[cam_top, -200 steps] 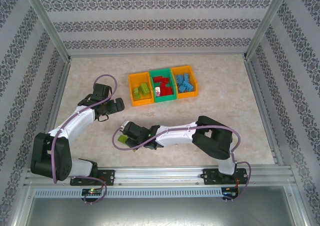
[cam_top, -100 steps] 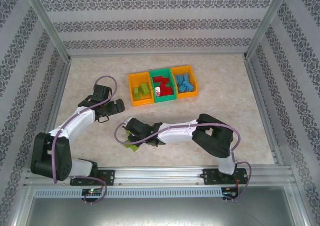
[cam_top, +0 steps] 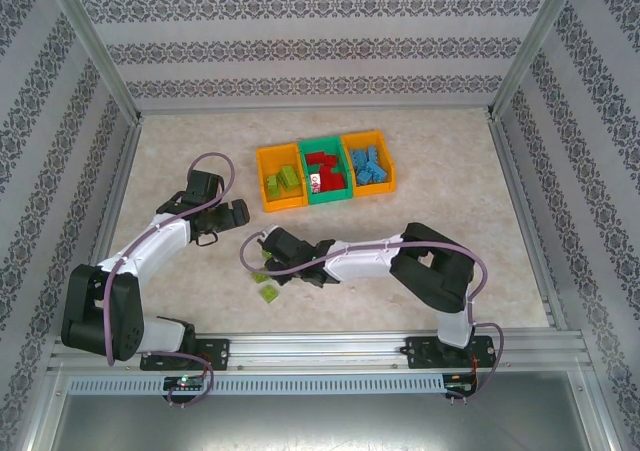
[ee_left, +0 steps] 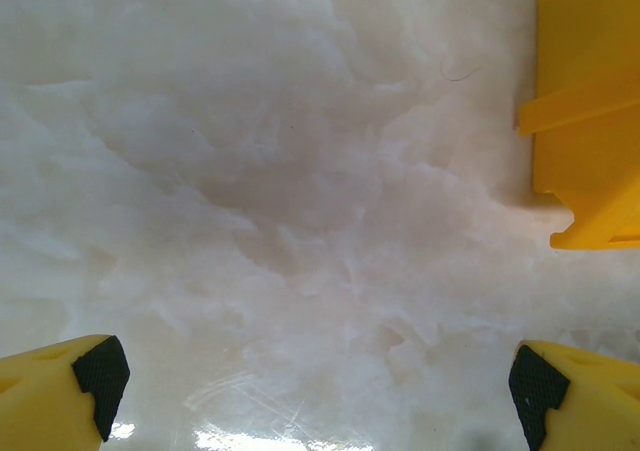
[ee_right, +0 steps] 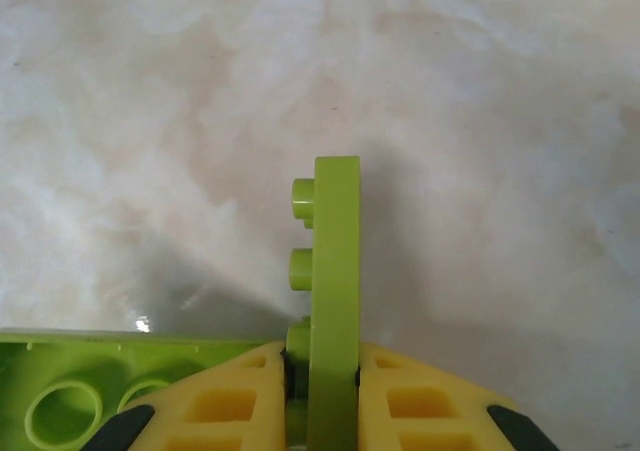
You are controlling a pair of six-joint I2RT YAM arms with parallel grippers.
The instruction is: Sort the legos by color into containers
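Three containers stand in a row at the back: a left orange bin with lime green legos, a green bin with red ones, and a right orange bin with light blue ones. My right gripper is shut on a thin lime green plate, held on edge with its studs facing left, above the table. A second lime green brick lies just left of the fingers, also seen on the table below the right gripper. My left gripper is open over bare table, left of the left orange bin.
The marble-patterned tabletop is ringed by an aluminium frame and patterned walls. The left gripper hovers near the left bin's front corner. The right arm stretches across the near middle of the table.
The right gripper has shut on the lime green plate and drawn slightly toward the bins, leaving the other green brick on the table. The left arm has not moved.
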